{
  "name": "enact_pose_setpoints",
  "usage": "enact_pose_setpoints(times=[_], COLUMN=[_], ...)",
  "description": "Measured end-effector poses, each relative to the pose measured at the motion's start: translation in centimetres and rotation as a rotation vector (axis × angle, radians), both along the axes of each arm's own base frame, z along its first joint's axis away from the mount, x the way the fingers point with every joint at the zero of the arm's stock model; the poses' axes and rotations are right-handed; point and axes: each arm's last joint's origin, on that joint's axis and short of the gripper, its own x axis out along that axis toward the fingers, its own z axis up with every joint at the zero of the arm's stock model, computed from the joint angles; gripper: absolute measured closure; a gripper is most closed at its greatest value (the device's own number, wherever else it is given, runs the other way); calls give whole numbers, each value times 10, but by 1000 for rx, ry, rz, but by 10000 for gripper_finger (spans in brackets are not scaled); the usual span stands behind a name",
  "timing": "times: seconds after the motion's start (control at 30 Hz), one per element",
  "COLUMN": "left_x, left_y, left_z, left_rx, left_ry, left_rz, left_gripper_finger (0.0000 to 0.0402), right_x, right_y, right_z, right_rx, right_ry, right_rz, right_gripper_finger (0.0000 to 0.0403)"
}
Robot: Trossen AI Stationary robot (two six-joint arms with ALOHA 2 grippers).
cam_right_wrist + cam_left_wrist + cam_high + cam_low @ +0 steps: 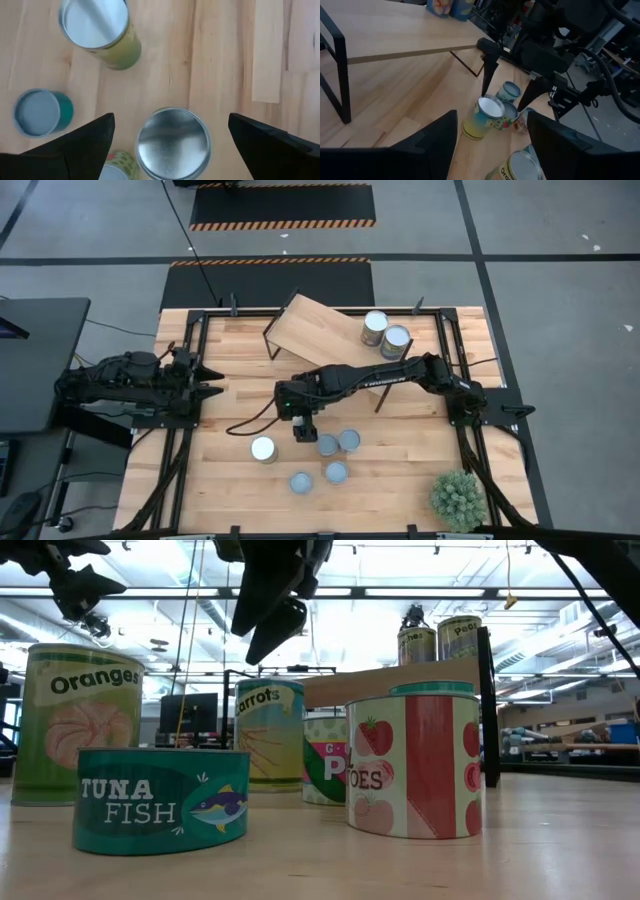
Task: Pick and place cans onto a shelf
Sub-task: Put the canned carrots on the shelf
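Observation:
The light wooden shelf (pixel 325 322) stands askew at the table's far side with two cans (pixel 375 327) (pixel 396 340) on it. Several more cans stand upright on the tabletop: an orange-label can with a white top (pixel 263 449), a flat tuna can (pixel 301 482) and three others close together (pixel 327 445) (pixel 349 440) (pixel 336 472). My right gripper (pixel 305 428) hangs open above this group. In the right wrist view its fingers (pixel 171 120) stand on either side of a silvery-topped can (pixel 172 142), above it and clear of it. My left gripper (pixel 212 380) waits open at the table's left.
A spiky green potted plant (pixel 458 498) stands at the near right corner. The shelf's thin dark legs (pixel 268 338) stand on the table beyond the cans. The cans in the group stand close together, and the nearest one (pixel 112 170) stands right beside the silvery-topped can.

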Motion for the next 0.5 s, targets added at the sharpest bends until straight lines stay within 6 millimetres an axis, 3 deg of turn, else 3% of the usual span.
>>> enact_pose_setpoints(times=[0.2,0.5], left_x=[0,0], left_y=[0,0], left_z=[0,0], left_rx=[0,-1], left_ry=[0,1], left_rz=[0,0], left_gripper_finger=[155,155], right_x=[0,1], right_y=[1,8], right_z=[1,8], right_rx=[-24,132], right_ry=[-8,-30], right_rz=[9,39], right_gripper_finger=[4,3])
